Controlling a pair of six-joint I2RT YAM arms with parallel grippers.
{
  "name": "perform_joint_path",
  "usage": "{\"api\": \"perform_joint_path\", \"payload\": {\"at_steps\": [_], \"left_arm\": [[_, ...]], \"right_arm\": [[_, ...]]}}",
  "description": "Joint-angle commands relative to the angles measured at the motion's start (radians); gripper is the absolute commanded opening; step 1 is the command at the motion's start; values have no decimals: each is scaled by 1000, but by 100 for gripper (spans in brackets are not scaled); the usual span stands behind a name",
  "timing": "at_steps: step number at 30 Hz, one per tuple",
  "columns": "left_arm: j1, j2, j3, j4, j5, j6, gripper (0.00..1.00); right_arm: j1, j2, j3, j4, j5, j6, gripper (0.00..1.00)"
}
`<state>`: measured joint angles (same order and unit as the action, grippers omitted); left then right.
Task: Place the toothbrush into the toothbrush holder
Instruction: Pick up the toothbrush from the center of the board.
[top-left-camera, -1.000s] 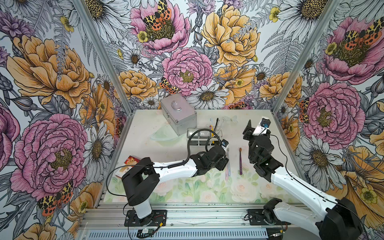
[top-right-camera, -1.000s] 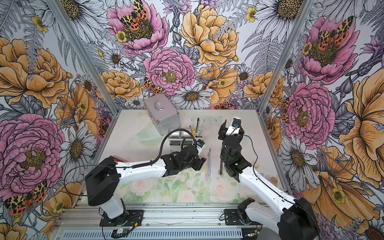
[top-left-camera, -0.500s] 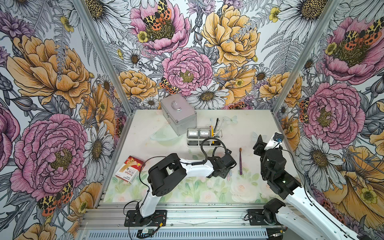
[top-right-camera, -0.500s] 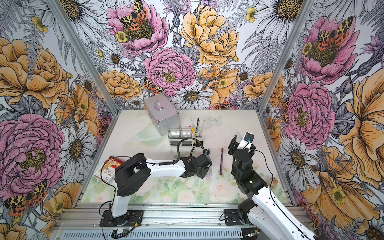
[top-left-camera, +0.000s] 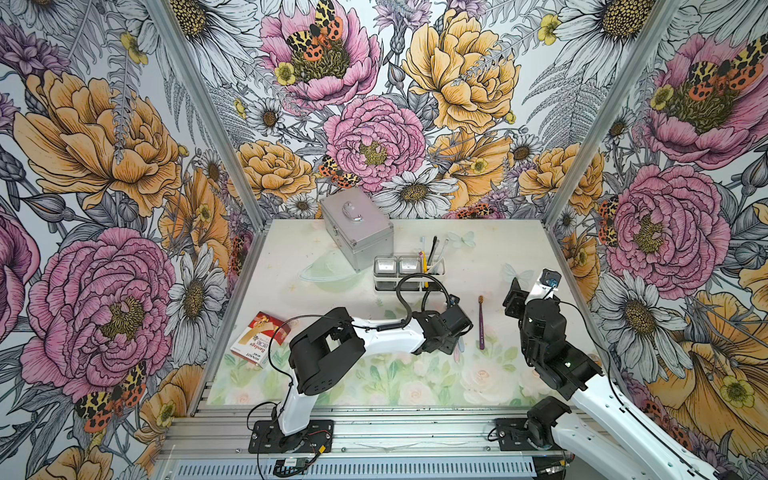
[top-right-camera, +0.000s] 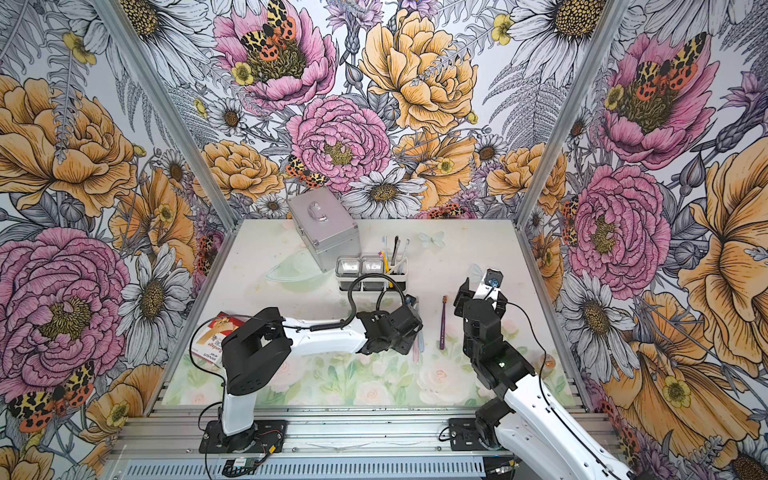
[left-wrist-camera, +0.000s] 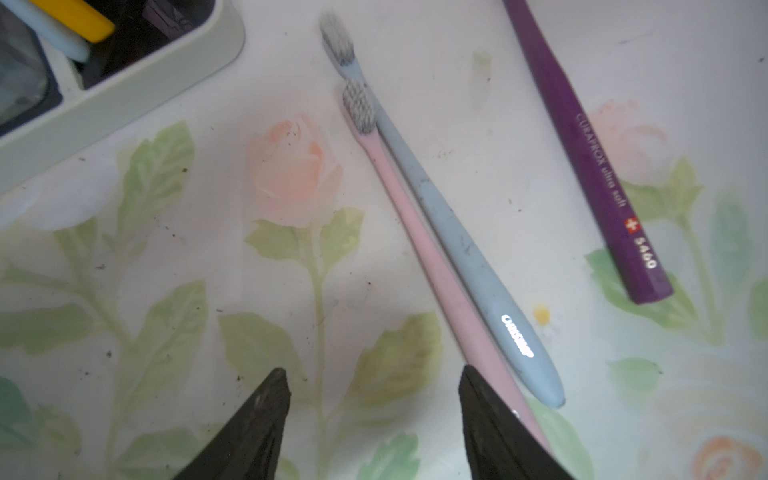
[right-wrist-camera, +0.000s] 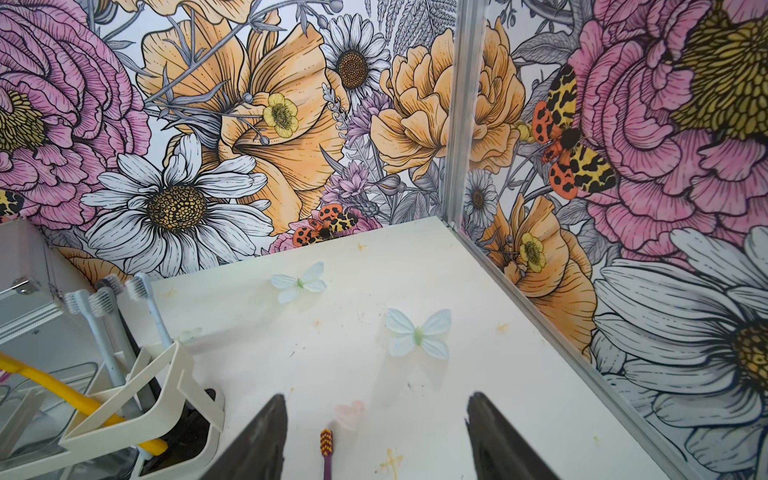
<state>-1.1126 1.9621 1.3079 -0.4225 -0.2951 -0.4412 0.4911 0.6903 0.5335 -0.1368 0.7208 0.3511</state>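
plastic, judged light, stiff and slippery: pink toothbrush (left-wrist-camera: 419, 232) and blue toothbrush (left-wrist-camera: 457, 237) are shown lying flat, touching, just near of the toothbrush holder (left-wrist-camera: 124, 99); purple toothbrush (left-wrist-camera: 582, 137) lies right of them. a mid-handle pinch is advised. left gripper (left-wrist-camera: 372, 374) and right gripper (right-wrist-camera: 376, 399) are seen parted wide, empty.

From above, the left gripper (top-left-camera: 453, 332), at five o'clock of the toothbrush holder (top-left-camera: 439, 272), hides its fingertips and most of the pink toothbrush (top-right-camera: 415, 354). The left wrist view crops the purple toothbrush (left-wrist-camera: 582, 145) at its head.
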Motion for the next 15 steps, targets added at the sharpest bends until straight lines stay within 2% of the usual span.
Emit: {"api": "perform_joint_path", "payload": {"at_steps": [1,15], "left_arm": [[-15,-46,2,-1,20,-22,66],[-49,38,64,-1,43,-11,66]], "right_arm": [[-6,3,-3,-19,-22,19,70],[-6,19,-2,-46,-77,46,70]]}}
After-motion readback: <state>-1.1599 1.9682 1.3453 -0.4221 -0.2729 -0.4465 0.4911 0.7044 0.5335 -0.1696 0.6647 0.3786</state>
